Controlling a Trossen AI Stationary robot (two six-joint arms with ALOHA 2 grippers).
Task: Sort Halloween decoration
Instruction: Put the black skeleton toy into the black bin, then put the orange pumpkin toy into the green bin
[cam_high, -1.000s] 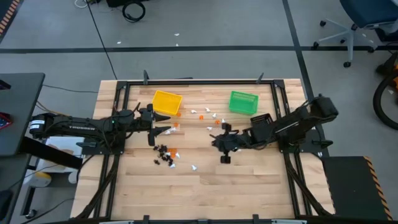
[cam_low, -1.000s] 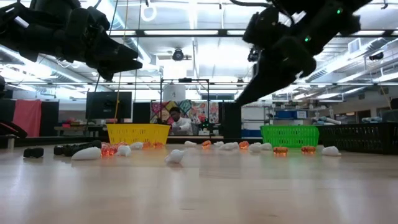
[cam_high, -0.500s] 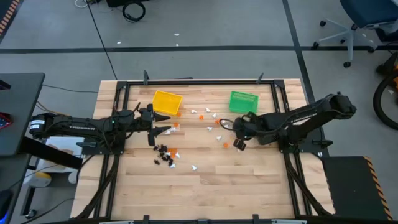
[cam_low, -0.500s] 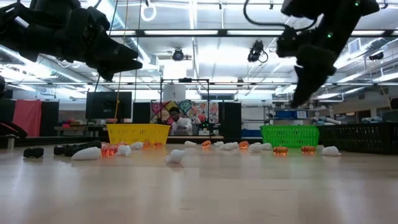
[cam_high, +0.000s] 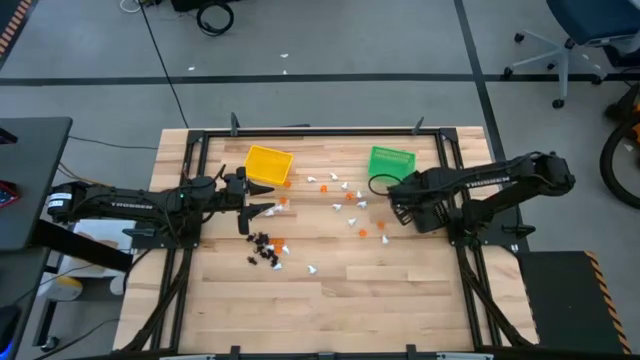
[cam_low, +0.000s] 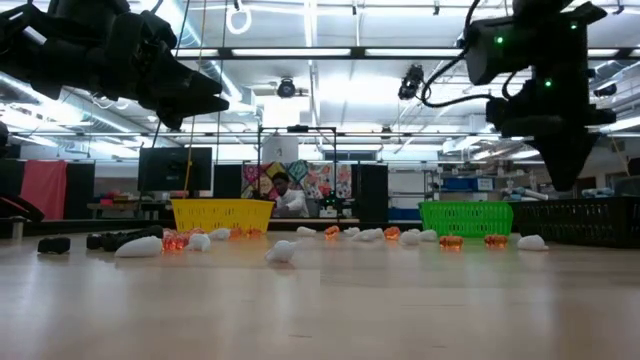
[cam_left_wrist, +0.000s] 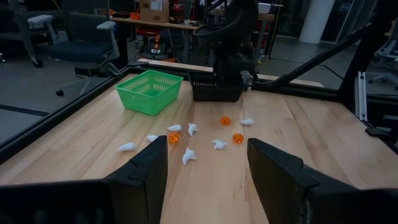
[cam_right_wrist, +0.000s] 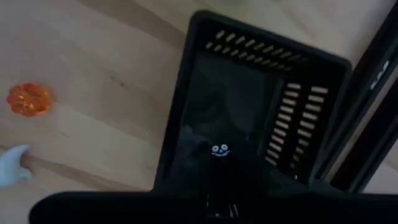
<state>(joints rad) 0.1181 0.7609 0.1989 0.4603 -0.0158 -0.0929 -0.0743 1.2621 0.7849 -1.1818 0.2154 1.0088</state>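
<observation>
1. Right gripper (cam_high: 400, 205) hangs over the black bin (cam_right_wrist: 261, 112), fingers pinched on a small black trinket (cam_right_wrist: 219, 152) with a white grinning face, right above the bin's open mouth.
2. Left gripper (cam_high: 268, 199) waits on the left side of the table (cam_high: 400, 290), just below the yellow bin (cam_high: 268, 164), its fingers (cam_left_wrist: 146, 174) spread wide with nothing between them.
3. The Halloween decoration (cam_high: 340, 195) lies scattered mid-table: white and orange trinkets between the two grippers, and a black cluster (cam_high: 263, 250) nearer the left arm.
4. Green bin (cam_high: 391, 163) sits at the far edge, just beside the right arm.
5. The right arm blocks the overhead sight of the black bin.
6. In the low view a person (cam_low: 288, 195) sits in the room behind the table.
</observation>
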